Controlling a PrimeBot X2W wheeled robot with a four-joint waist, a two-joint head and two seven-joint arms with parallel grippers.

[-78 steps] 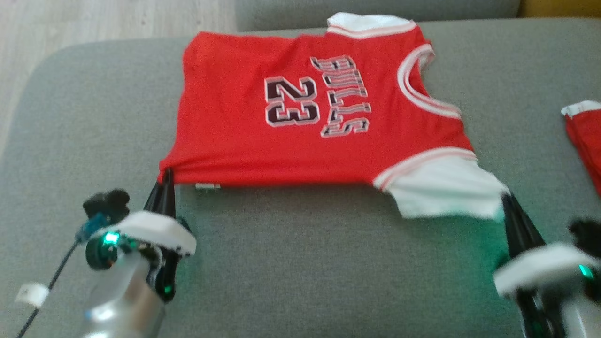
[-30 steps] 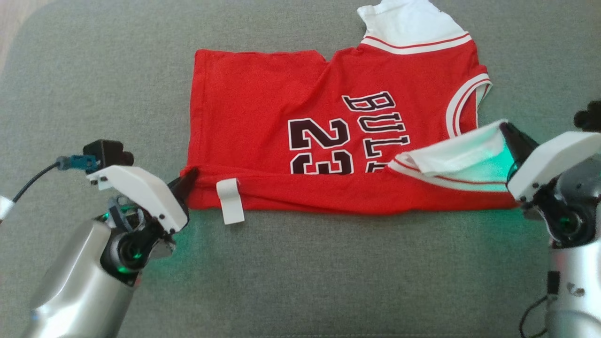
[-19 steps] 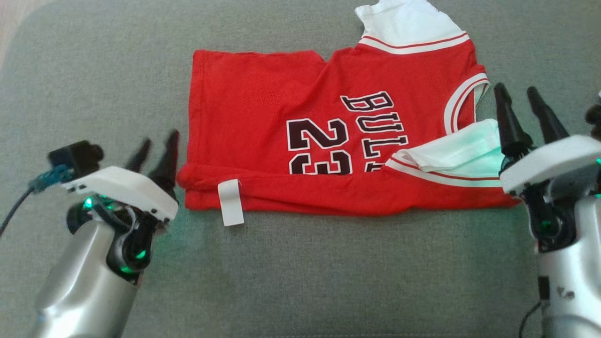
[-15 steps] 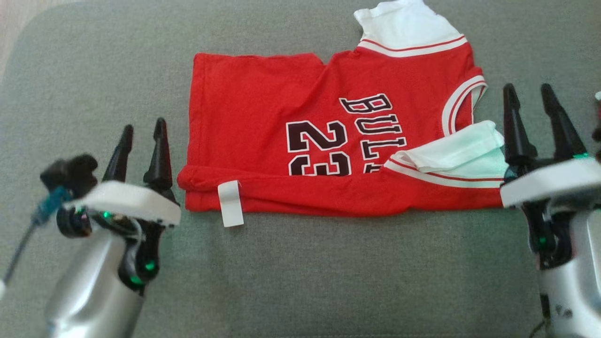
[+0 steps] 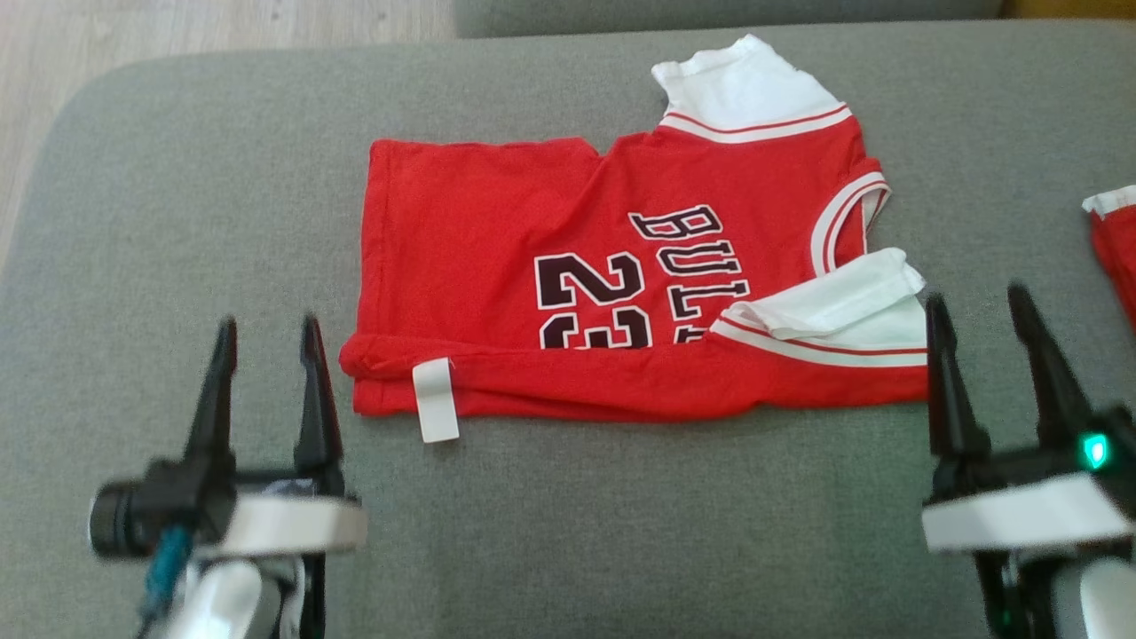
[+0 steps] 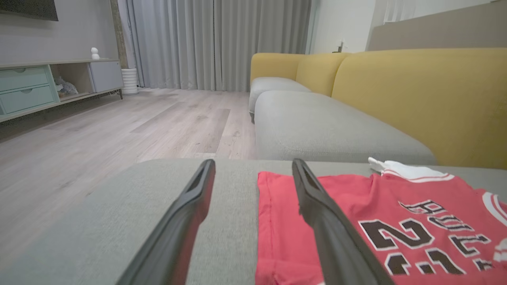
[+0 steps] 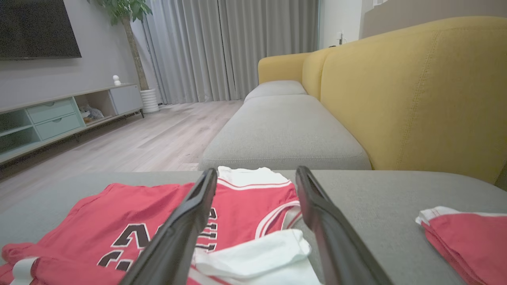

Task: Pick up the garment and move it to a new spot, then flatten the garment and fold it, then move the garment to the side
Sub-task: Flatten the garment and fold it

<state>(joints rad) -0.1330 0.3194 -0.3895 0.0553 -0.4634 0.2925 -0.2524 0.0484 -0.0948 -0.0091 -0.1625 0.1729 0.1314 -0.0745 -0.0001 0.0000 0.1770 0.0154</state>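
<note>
The garment [image 5: 550, 266] is a red jersey with white sleeves and black "23" lettering, lying on the grey cushion with its near edge folded over the front. It also appears in the left wrist view [image 6: 396, 221] and the right wrist view [image 7: 130, 213]. My left gripper [image 5: 264, 330] [image 6: 253, 166] stands open just left of the garment's near-left corner, holding nothing. My right gripper [image 5: 974, 302] [image 7: 256, 174] is open just right of the folded white sleeve [image 5: 834, 306], also holding nothing.
A second red and white cloth [image 5: 1114, 257] [image 7: 463, 233] lies at the cushion's right edge. A white tag [image 5: 435, 399] sticks out from the garment's near fold. Yellow sofa backrests [image 6: 427, 99] rise behind, and wood floor [image 5: 177, 27] lies beyond the cushion's far left.
Both grippers let go of the garment's near corners, opened, and drew back toward me. The near edge now rests folded over the jersey. The head view also shifted.
</note>
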